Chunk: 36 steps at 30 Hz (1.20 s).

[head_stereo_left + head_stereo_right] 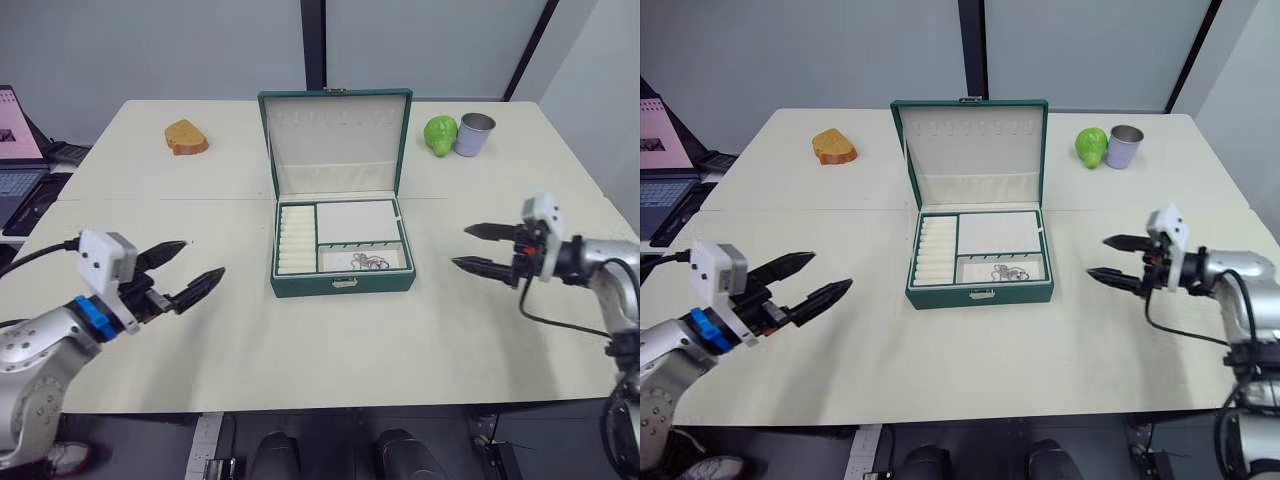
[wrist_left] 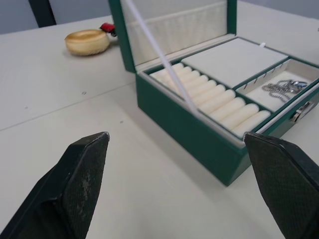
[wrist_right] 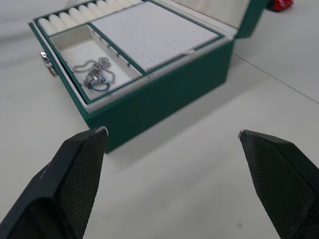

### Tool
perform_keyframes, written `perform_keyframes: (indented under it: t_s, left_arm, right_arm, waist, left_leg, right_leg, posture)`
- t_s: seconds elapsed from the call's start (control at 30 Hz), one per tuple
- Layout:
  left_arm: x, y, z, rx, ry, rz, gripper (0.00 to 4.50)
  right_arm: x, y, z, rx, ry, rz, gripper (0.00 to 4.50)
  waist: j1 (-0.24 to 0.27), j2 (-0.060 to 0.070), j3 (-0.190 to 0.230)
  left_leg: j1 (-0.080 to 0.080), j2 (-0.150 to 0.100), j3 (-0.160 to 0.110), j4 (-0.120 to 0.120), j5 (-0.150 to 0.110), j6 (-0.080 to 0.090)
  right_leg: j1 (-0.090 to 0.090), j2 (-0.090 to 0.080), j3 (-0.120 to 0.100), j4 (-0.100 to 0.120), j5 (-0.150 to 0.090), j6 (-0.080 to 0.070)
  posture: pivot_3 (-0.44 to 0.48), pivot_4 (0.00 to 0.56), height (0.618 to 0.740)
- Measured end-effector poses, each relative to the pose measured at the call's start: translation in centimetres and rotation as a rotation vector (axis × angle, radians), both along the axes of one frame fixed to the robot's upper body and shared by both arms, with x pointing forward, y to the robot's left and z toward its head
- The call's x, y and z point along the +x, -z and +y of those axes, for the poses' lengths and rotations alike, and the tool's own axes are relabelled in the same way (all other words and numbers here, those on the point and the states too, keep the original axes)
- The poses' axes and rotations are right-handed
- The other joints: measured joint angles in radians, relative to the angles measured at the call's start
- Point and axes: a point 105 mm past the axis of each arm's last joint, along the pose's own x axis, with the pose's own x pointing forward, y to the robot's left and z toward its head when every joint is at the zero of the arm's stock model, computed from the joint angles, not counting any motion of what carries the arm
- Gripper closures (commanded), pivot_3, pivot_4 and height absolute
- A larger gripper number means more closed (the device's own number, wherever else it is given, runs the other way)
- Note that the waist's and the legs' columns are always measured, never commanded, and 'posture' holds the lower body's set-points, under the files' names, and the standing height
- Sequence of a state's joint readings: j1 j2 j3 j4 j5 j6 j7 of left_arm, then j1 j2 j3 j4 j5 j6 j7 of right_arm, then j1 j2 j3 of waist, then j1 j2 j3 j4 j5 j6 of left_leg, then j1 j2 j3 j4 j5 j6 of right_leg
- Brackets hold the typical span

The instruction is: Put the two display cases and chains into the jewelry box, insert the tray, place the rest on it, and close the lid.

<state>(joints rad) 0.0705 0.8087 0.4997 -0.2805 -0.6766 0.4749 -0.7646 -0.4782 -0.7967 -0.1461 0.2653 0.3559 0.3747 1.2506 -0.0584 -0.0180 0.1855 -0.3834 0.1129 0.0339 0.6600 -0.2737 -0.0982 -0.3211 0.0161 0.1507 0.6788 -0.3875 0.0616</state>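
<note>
- Table (image 1: 300, 350): a pale surface. At its far side lie a brown bread-like piece (image 1: 185, 137) toward the left, and a green pear-shaped fruit (image 1: 440, 134) touching or just beside a grey metal cup (image 1: 475, 133) toward the right.
- A laptop (image 1: 15, 150) stands off the table's left edge.
- Nothing lies between either gripper and the jewelry box.
- Jewelry box (image 1: 343, 283): sits mid-table with its clasp side toward the robot. The lid (image 1: 336, 142) stands upright at the back, with its cream lining facing forward.
- Tray (image 1: 357, 220): seated in the top of the box. The ribbed ring-roll section runs along the left, a flat section fills the back right, and a front right section holds the chains (image 3: 93, 72) together with a small ring-like piece.
- Left gripper (image 1: 180, 272): held above the table to the left of the box and well apart from it. Fingers spread and holding nothing.
- Right gripper (image 1: 478, 248): held to the right of the box, near its front corner but apart from it. Fingers spread and holding nothing.
- No readable writing or brand mark appears on any item.
</note>
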Motion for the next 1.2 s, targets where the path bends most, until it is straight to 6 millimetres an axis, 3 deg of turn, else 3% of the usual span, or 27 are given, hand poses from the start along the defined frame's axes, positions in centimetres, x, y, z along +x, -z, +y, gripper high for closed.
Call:
perform_keyframes:
  t_s: [0.37, 0.97, 1.2]
  left_arm:
    - [0.5, 0.5, 5.2, 0.040, -0.099, 0.041, 0.00]
    - [0.4, 0.7, 5.6, 0.066, -0.096, 0.050, 0.00]
    - [1.9, -0.1, 5.1, 0.073, -0.116, 0.006, 0.00]
  right_arm:
    - [-1.9, 2.3, -4.5, -0.043, 0.192, 0.033, 0.02]
    - [-1.7, 2.3, -5.0, -0.048, 0.232, 0.009, 0.02]
    - [-0.5, 2.3, -3.5, 0.066, 0.263, -0.009, 0.02]
  waist:
    - [0.001, 0.000, 0.001]
    - [0.001, 0.000, 0.001]
    - [0.001, 0.001, 0.001]
  left_leg:
    - [0.000, 0.000, 0.001, 0.000, 0.000, 0.000]
    - [0.000, 0.000, 0.001, 0.000, 0.000, 0.000]
    - [0.000, 0.000, 0.001, 0.000, 0.000, 0.000]
  right_leg:
    - [-0.001, 0.000, 0.000, 0.000, 0.000, 0.000]
    - [-0.001, 0.000, 0.000, 0.001, 0.000, 0.000]
    - [0.000, 0.000, 0.000, 0.001, 0.000, 0.000]
  posture:
    - [0.000, 0.150, 0.740]
    - [0.000, 0.150, 0.740]
    - [0.000, 0.150, 0.740]
